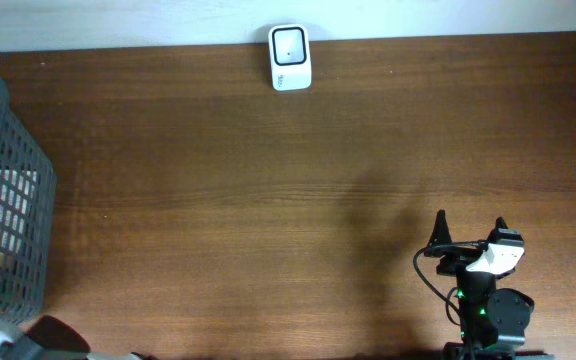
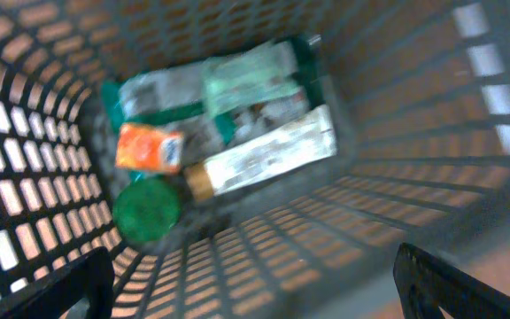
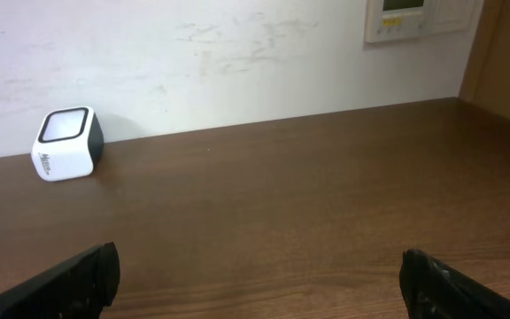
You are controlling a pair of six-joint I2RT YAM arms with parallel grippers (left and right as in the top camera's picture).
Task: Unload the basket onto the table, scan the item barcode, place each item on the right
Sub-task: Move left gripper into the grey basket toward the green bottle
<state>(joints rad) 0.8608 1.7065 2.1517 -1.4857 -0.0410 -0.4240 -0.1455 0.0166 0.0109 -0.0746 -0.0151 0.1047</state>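
The white barcode scanner [image 1: 290, 57] with a dark window stands at the table's far edge; the right wrist view has the scanner [image 3: 67, 143] far off to the left. In the left wrist view, the grey mesh basket [image 2: 42, 133] holds several items: an orange packet [image 2: 149, 147], a green round lid [image 2: 146, 211], a white tube [image 2: 268, 152] with a tan cap, and green-and-white packets [image 2: 237, 80]. My left gripper [image 2: 264, 297] hangs open above the basket, touching nothing. My right gripper [image 1: 470, 224] stands open and empty over the table near the front right, its fingers [image 3: 69, 283] wide apart.
The basket [image 1: 8, 200] takes up the table's left edge. A bit of the left arm [image 1: 48, 335] shows at the front left corner. A white wall with a wall panel [image 3: 414, 18] rises behind the table.
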